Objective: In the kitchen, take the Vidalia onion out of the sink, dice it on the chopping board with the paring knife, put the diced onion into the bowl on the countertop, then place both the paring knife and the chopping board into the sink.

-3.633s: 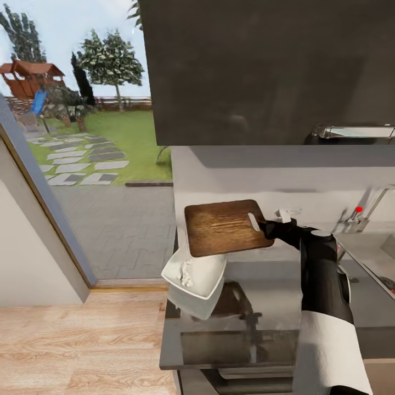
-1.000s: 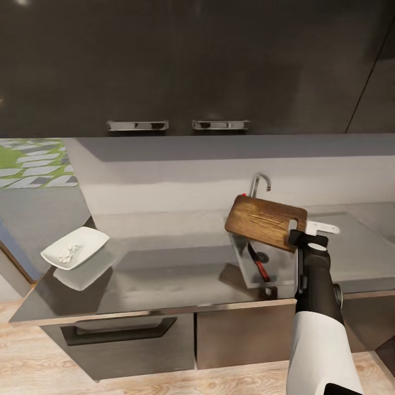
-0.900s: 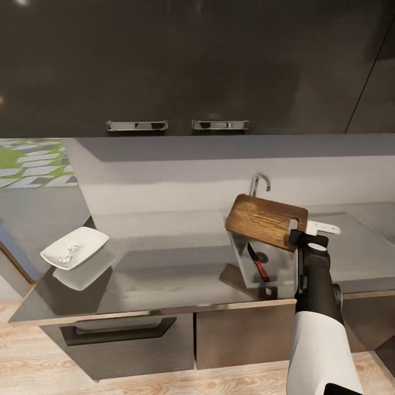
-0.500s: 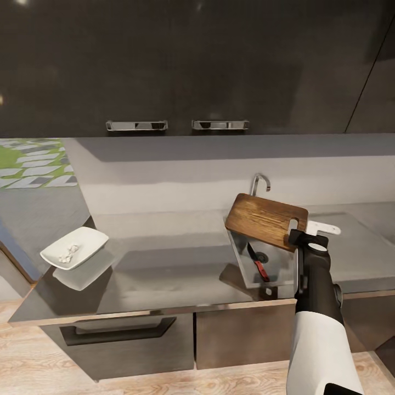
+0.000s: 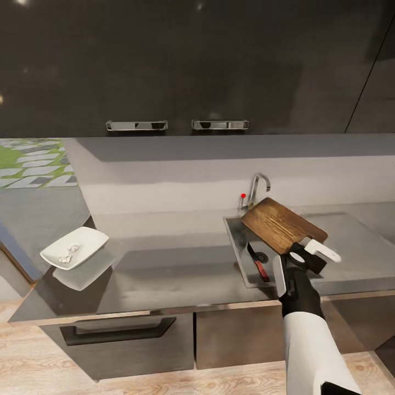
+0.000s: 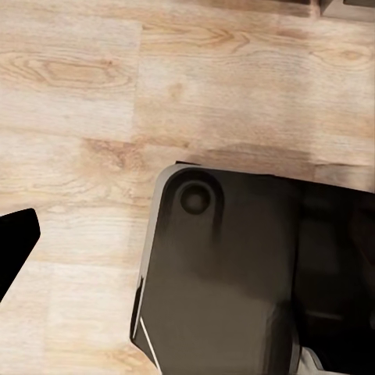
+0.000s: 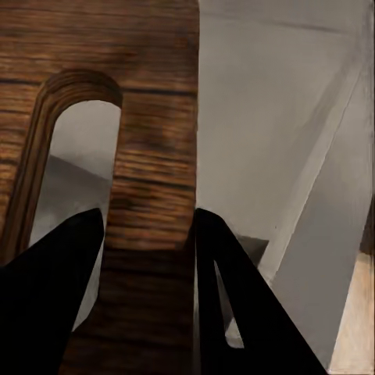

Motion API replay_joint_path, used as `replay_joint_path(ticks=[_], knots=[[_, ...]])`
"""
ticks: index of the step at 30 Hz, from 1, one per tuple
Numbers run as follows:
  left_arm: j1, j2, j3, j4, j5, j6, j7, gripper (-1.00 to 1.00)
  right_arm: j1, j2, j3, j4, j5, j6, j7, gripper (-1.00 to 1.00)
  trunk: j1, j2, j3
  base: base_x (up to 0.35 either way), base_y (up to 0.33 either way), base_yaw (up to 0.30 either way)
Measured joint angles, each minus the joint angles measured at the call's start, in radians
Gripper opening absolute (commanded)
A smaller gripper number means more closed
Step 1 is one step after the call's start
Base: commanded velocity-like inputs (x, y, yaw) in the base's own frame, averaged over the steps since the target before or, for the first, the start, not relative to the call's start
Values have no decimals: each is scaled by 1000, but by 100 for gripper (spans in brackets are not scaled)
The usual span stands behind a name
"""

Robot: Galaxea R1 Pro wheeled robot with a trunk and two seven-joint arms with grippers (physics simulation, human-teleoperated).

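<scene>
My right gripper (image 5: 306,251) is shut on the slot end of the brown chopping board (image 5: 283,224), holding it tilted over the sink (image 5: 238,249). In the right wrist view the board (image 7: 152,148) sits between the two black fingers (image 7: 234,312), with the grey basin behind it. The paring knife (image 5: 258,263), dark blade and red-black handle, lies on the basin floor near the drain. The white bowl (image 5: 75,247) stands at the countertop's (image 5: 164,263) left end with pale diced onion (image 5: 68,253) in it. One dark fingertip (image 6: 14,242) of my left gripper hangs over the wooden floor.
A chrome tap (image 5: 258,185) with a red knob (image 5: 243,195) rises behind the sink. The flat drainboard (image 5: 351,241) lies to the basin's right. Dark wall cabinets (image 5: 192,66) hang above the worktop. My own dark base (image 6: 226,273) stands on the floor.
My right wrist has turned and dropped, swinging the board to the right and tilting it lower over the sink. Since 3.6 s ago the camera has swung from the window to the sink.
</scene>
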Motion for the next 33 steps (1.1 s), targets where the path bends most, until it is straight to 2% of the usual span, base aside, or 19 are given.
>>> replay_joint_path(ticks=[1, 2, 3, 6, 8, 10, 12, 15, 19, 30, 33], knots=[[0, 0, 0, 0, 0, 0, 0, 100, 0, 0, 20, 25, -18, -25, -32, -100, 0, 0, 0, 0, 0, 0], [0, 0, 0, 1, 1, 0, 0, 100, 0, 0, 55, 56, -90, -73, -100, -100, 0, 0, 0, 0, 0, 0], [0, 0, 0, 1, 1, 0, 0, 100, -1, 0, 75, 62, -127, -88, -129, -100, 0, 0, 0, 0, 0, 0], [0, 0, 0, 1, 1, 0, 0, 100, -2, 0, 169, 65, -234, -106, -225, -100, 0, 0, 0, 0, 0, 0], [0, 0, 0, 1, 1, 0, 0, 100, -2, 0, 230, 64, -320, -111, -296, -100, 0, 0, 0, 0, 0, 0], [0, 0, 0, 2, 1, 1, 0, 100, -2, 0, 277, 60, -403, -116, -348, -100, 0, 0, 0, 0, 0, 0], [0, 0, 0, 3, 1, 1, 0, 100, -2, 0, 309, 52, -462, -118, -381, -100, 0, 0, 0, 0, 0, 0], [0, 0, 0, 3, 1, 1, 0, 100, -2, 0, 321, 49, -481, -121, -402, -100, 0, 0, 0, 0, 0, 0], [0, 0, 0, 3, 1, 2, 0, 100, -3, 0, 327, 49, -487, -134, -446, -100, 0, 0, 0, 0, 0, 0], [0, 0, 0, 3, 1, 2, 0, 100, -3, 0, 332, -51, -496, -168, -664, -100, 0, 0, 0, 0, 0, 0], [0, 0, 0, 2, 1, 2, 0, 100, -3, 0, 333, -57, -499, -168, -682, -100, 0, 0, -2, 7, 0, 0]])
